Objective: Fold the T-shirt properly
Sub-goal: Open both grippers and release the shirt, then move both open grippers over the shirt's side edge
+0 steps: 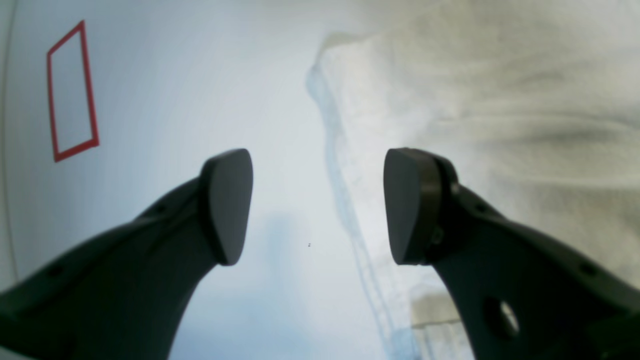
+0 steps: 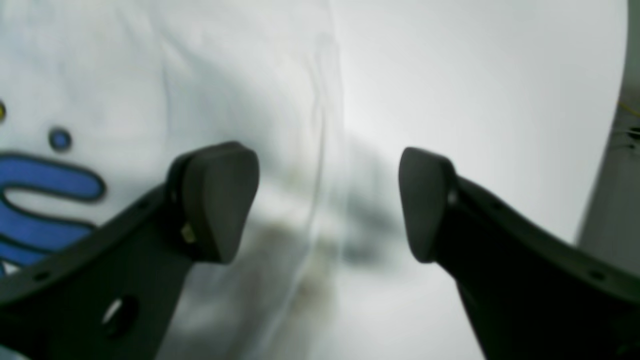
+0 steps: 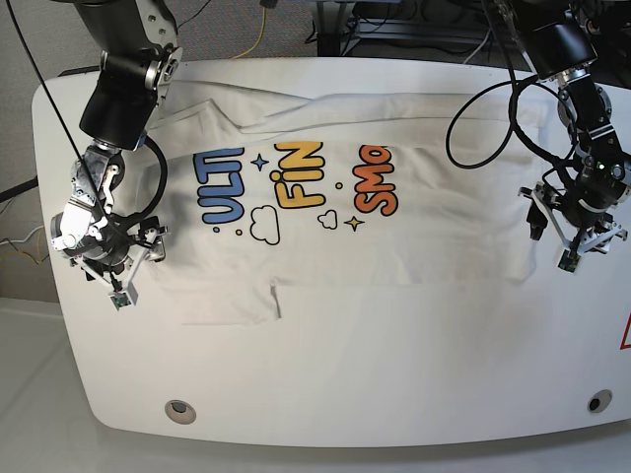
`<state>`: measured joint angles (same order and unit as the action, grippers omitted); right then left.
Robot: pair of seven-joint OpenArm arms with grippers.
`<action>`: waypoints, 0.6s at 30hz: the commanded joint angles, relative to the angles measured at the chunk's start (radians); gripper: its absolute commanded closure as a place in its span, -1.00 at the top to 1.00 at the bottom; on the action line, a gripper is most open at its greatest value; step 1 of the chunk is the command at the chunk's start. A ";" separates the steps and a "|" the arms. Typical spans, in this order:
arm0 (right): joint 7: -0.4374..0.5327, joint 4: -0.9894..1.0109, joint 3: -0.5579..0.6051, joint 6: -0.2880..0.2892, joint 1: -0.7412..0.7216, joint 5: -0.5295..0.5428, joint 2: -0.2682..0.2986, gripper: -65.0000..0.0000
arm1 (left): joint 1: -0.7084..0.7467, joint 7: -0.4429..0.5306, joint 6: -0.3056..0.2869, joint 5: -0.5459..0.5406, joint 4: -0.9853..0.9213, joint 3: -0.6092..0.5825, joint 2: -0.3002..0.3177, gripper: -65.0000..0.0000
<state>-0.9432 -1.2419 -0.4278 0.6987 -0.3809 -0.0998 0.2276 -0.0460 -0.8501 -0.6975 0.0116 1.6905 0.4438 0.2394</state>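
Note:
The white T-shirt [image 3: 325, 246] lies flat on the white table [image 3: 345, 394], print up, with blue, yellow and orange letters showing. Its far side appears folded forward over the print along a straight crease. My right gripper [image 3: 126, 258] hangs open over the shirt's left edge. In the right wrist view its gap [image 2: 327, 200] is empty, one finger over the T-shirt [image 2: 125, 75] near a blue letter, the other over bare table. My left gripper [image 3: 577, 236] hovers open at the shirt's right edge. There its empty gap [image 1: 317, 205] straddles the hem of the T-shirt [image 1: 500, 100].
A red tape outline [image 1: 72, 92] marks the table beside the left gripper; the same red tape [image 3: 626, 335] shows at the base view's right border. Two round holes [image 3: 179, 409] sit near the front edge. Cables [image 3: 493, 118] trail from the arms at the back.

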 commanded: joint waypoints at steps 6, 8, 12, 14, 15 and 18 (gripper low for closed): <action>0.053 0.216 -0.110 -0.001 -0.154 -0.005 0.026 0.40 | -0.010 0.013 0.002 -0.005 0.016 0.003 0.031 0.21; 0.069 0.258 -0.128 -0.001 -0.171 -0.005 0.040 0.40 | -0.010 0.013 0.002 -0.003 0.016 0.003 0.036 0.21; 0.123 0.333 -0.145 -0.001 -0.186 -0.004 0.054 0.40 | -0.001 0.012 0.002 0.008 0.018 0.003 0.038 0.21; 0.137 0.350 -0.147 -0.001 -0.186 -0.004 0.054 0.40 | 0.001 0.012 0.002 0.029 0.018 0.003 0.036 0.21; 0.141 0.356 -0.147 -0.001 -0.186 -0.004 0.054 0.40 | 0.001 0.012 0.002 0.040 0.018 0.003 0.036 0.21; 0.146 0.370 -0.147 -0.001 -0.183 -0.004 0.051 0.40 | 0.001 0.013 -0.001 0.070 0.016 0.003 0.035 0.21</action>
<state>-0.8158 -0.8669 -0.5728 0.6968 -0.5388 -0.1093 0.2653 -0.0299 -0.8497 -0.6991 0.0685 1.6905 0.4438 0.2573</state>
